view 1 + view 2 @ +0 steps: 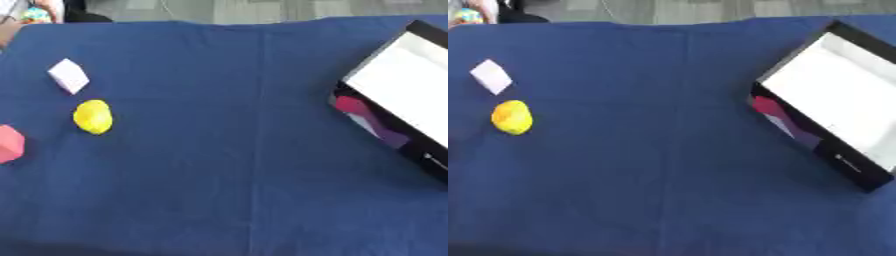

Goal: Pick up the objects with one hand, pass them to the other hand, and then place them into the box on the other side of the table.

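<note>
A yellow rounded object (93,116) lies on the blue cloth at the left. Behind it sits a pale white block (68,75), standing on a corner. A pink block (10,143) shows at the far left edge in the left eye view only. A black box with a white inside (833,95) lies tilted at the right; its near wall (785,120) bears a red and purple print. Neither hand shows in either view.
The blue cloth (227,150) covers the whole table, with a crease running down its middle. A small colourful thing (35,14) sits beyond the far left corner. Grey floor shows past the table's far edge.
</note>
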